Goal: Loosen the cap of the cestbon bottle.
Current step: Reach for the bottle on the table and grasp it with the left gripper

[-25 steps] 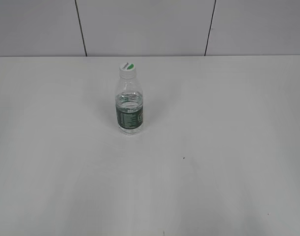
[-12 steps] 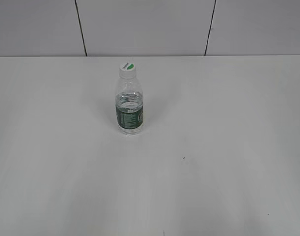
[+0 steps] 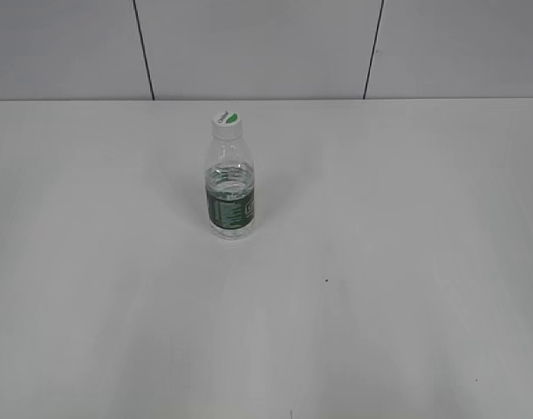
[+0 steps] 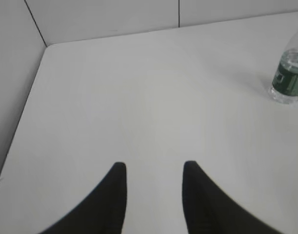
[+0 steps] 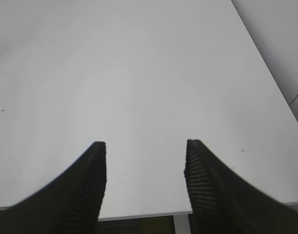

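The cestbon bottle (image 3: 229,183) stands upright on the white table, left of centre and toward the back, clear with a dark green label band. Its white cap (image 3: 225,120) with a green patch on top sits on the neck. The bottle's lower body also shows at the right edge of the left wrist view (image 4: 288,78); its cap is cut off there. My left gripper (image 4: 154,166) is open and empty over bare table, far from the bottle. My right gripper (image 5: 146,145) is open and empty above the table's front edge. Neither gripper shows in the exterior view.
The white table (image 3: 379,262) meets a grey panelled wall (image 3: 266,44) at the back. Its left edge and far corner show in the left wrist view (image 4: 44,48). Its front and right edges show in the right wrist view (image 5: 266,73).
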Motion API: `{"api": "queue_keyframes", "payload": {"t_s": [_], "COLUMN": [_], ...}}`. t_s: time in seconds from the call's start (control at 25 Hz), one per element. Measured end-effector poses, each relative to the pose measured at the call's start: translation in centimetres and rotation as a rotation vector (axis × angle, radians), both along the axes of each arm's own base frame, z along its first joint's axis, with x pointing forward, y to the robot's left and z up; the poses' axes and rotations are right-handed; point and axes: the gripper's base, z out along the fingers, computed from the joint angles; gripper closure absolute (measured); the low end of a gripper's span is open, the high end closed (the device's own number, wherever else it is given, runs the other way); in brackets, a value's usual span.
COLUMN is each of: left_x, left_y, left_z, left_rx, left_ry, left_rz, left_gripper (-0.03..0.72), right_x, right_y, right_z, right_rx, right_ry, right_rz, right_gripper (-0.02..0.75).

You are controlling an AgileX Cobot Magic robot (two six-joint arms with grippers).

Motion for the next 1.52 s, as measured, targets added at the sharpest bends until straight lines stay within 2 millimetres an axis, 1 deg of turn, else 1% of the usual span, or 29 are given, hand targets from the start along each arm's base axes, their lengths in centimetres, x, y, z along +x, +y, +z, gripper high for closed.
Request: {"api": "queue_keyframes", "payload": {"t_s": [0.24, 0.4, 0.6, 0.84, 0.96, 1.04, 1.12, 1.24, 1.4, 1.52], "left_x": [0.7, 2.5, 6.2, 12.0, 15.1, 17.2, 19.5, 22.1, 25.0, 26.9], "left_y": [0.1, 0.0, -0.3, -0.8, -1.1, -1.3, -1.5, -1.7, -2.0, -2.3], "left_z": [2.3, 3.9, 5.3, 5.4, 5.1, 4.5, 3.3, 1.6, -0.4, -2.5], "left_rx": [0.028, 0.046, 0.054, 0.057, 0.055, 0.058, 0.054, 0.047, 0.033, 0.020], "left_ry": [-0.230, -0.329, -0.375, -0.365, -0.385, -0.391, -0.361, -0.342, -0.358, -0.361], "left_rz": [-0.005, -0.015, -0.037, -0.067, -0.085, -0.100, -0.110, -0.124, -0.141, -0.159], "left_gripper": [0.445, 0.445, 0.445, 0.445, 0.445, 0.445, 0.445, 0.445, 0.445, 0.445], "right_x": [0.0, 0.0, 0.0, 0.0, 0.0, 0.0, 0.0, 0.0, 0.0, 0.0], "right_y": [0.0, 0.0, 0.0, 0.0, 0.0, 0.0, 0.0, 0.0, 0.0, 0.0], "right_z": [0.0, 0.0, 0.0, 0.0, 0.0, 0.0, 0.0, 0.0, 0.0, 0.0], "right_rx": [0.000, 0.001, 0.007, 0.008, 0.008, 0.009, 0.010, 0.011, 0.011, 0.011], "right_ry": [0.000, 0.000, 0.000, 0.000, 0.000, 0.001, 0.001, 0.001, 0.001, 0.001], "right_rz": [0.000, 0.000, -0.004, -0.004, -0.004, -0.005, -0.005, -0.005, -0.005, -0.005], "right_gripper": [0.335, 0.335, 0.335, 0.335, 0.335, 0.335, 0.335, 0.335, 0.335, 0.335]}}
